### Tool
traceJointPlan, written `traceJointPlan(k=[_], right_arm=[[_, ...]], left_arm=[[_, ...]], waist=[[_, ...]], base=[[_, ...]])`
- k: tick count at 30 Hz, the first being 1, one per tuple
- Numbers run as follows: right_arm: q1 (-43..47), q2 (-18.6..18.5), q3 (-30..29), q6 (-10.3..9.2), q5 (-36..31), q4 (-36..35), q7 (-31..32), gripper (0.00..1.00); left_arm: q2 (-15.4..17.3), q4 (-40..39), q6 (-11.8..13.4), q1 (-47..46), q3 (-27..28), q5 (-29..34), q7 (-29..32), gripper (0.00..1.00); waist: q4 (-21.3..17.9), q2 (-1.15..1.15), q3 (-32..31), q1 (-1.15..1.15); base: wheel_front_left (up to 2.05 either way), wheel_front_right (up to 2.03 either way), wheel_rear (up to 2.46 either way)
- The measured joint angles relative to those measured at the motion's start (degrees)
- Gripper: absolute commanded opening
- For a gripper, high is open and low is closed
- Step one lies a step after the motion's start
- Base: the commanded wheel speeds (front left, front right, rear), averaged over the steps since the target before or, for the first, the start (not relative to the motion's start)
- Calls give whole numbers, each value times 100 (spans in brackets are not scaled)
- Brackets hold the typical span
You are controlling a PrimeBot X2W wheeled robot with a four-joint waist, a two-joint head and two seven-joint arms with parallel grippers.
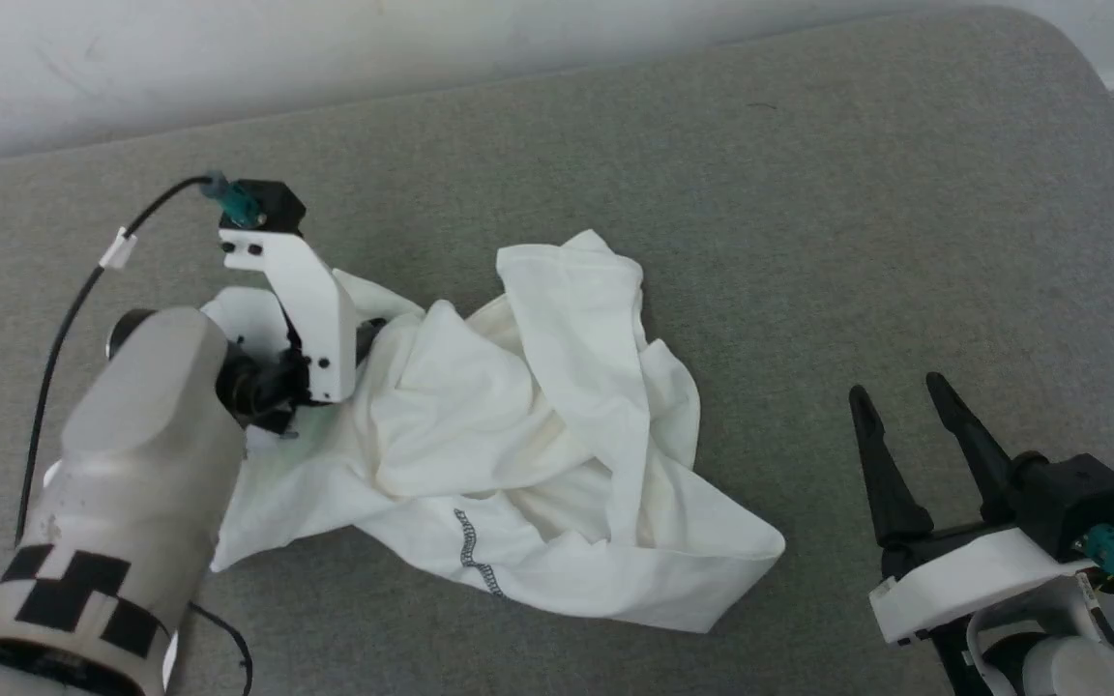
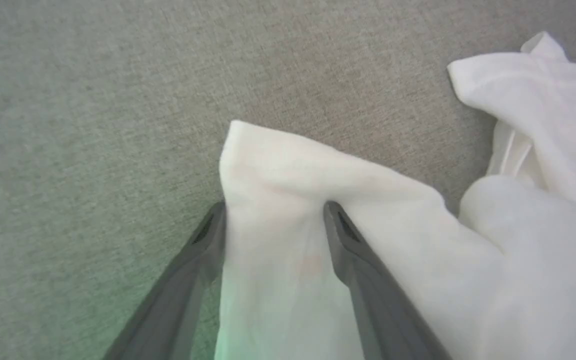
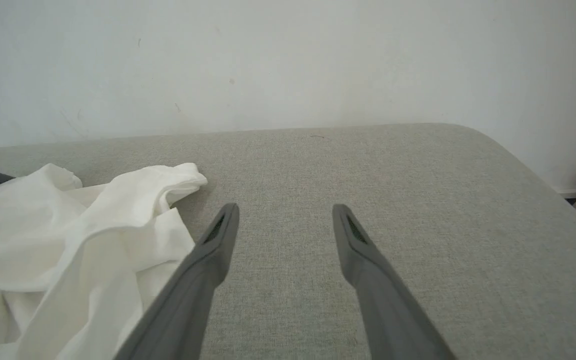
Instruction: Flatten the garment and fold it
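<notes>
Left end effector [image 2: 274, 211] astride crumpled white garment [image 1: 538, 425]

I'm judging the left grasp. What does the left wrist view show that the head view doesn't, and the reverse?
Left wrist view: the left gripper open, with a fold of the garment lying between its fingers. Head view: the whole crumpled heap, its dark zigzag seam, and the right gripper open, apart from the cloth. Both: the white garment on the grey padded surface.
</notes>
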Motion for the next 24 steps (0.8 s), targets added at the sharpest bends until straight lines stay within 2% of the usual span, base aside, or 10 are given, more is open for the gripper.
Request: traceJointPlan(k=[3,4,5,6,9,14,20,24], right_arm=[[-21,0,10,0,37,78,-33,100],[-40,-1,4,0,41,96,-38,100],[-64,-1,-2,0,41,111,-41,100],[-83,-1,-11,0,40,129,-46,100],[-93,0,-46,0,38,158,-49,100],[-79,1,-136,0,24,182,-37,100],[168,-1,-313,0,-36,165,40,100],[339,0,-387,0,-32,134,73,100]], left_arm=[[20,237,-5,-213,-87,-83,243,100],[19,294,-5,-285,-129,-104,347,69],[18,328,-5,-345,-161,-146,435,17],[22,339,-5,-392,-211,-177,498,0],[27,215,-7,-408,-425,-188,359,0],[138,-285,-8,-354,-701,-210,-416,0],[681,-1493,-10,-357,-1099,-37,-802,0],[1178,-2673,-3,106,-1047,-257,-757,0]], waist=[[-113,0,97,-1],[-140,-1,121,-1],[-159,-1,138,-1],[-166,-1,141,-1],[-135,-1,115,0],[-12,-1,-63,0],[319,-1,-400,0],[582,-1,-681,-2]], base=[[0,0,0],[0,0,0],[0,0,0],[0,0,0],[0,0,0],[0,0,0],[0,0,0],[0,0,0]])
